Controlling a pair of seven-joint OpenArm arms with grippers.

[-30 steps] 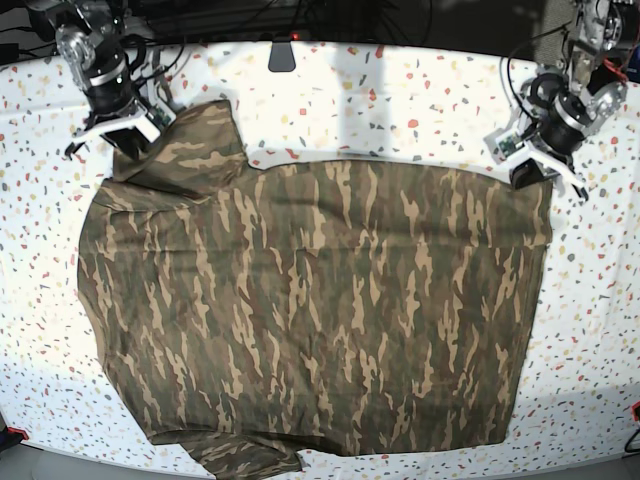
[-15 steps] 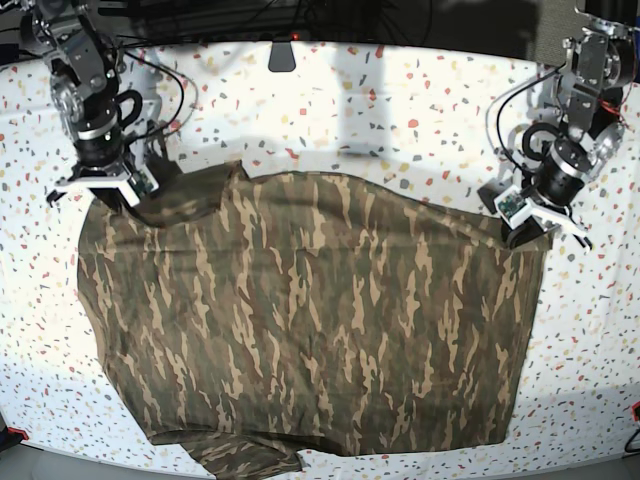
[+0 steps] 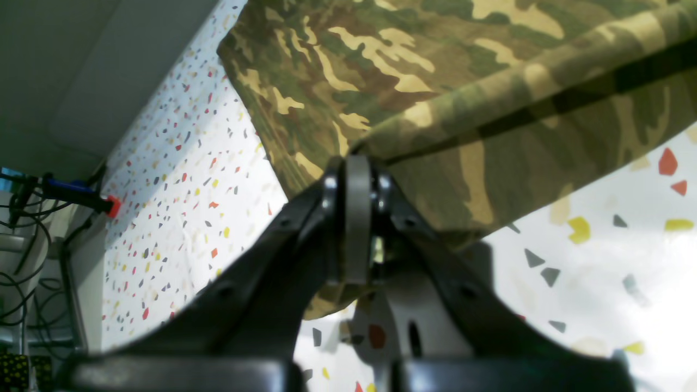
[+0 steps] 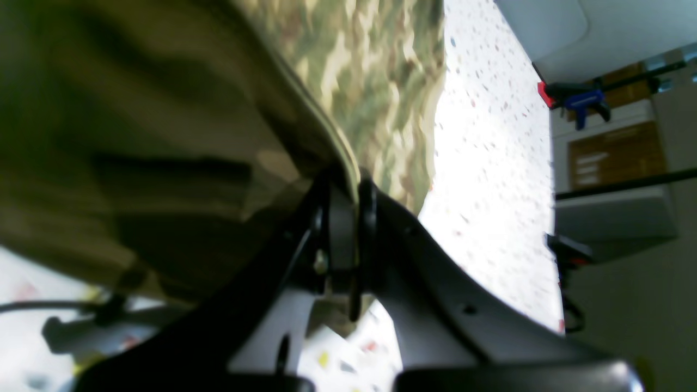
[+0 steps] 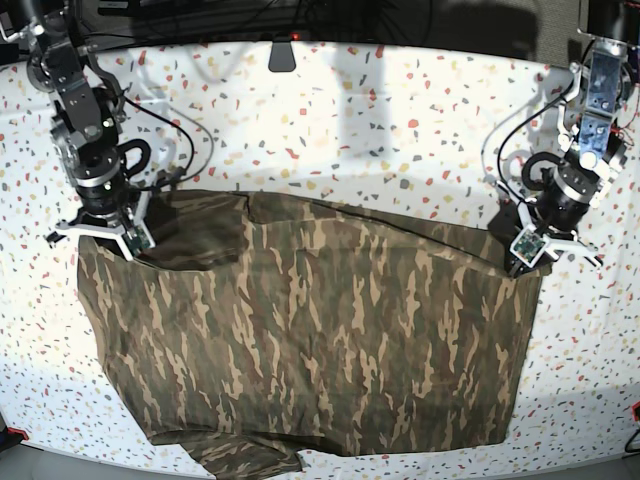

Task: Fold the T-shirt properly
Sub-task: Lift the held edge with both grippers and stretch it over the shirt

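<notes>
- The table (image 5: 400,90), white with coloured terrazzo specks, filled the base view and carried everything else.
- The T-shirt (image 5: 310,340), camouflage in olive, brown and tan, lay spread over the middle and near part of the table; its far edge was lifted and drawn toward the near side, so a band of cloth doubled over the layer beneath.
- A short sleeve (image 5: 245,455) lay flat at the near edge of the table, on the base view's left half.
- The right arm (image 5: 85,120) stood at the base view's left, cables looping beside it; the left arm (image 5: 580,140) stood at that view's right.
- The right gripper (image 5: 100,230) had its fingers (image 4: 340,228) clamped on the T-shirt's far corner on that side; in the right wrist view the cloth, blurred, ran up out of the pinch.
- The left gripper (image 5: 540,245) likewise had its fingers (image 3: 356,218) clenched on the opposite far corner of the T-shirt, the hem stretched taut away from the pinch above the table.
- A blue clamp with a red tip (image 3: 81,193) sat at the table's edge in the left wrist view.
</notes>
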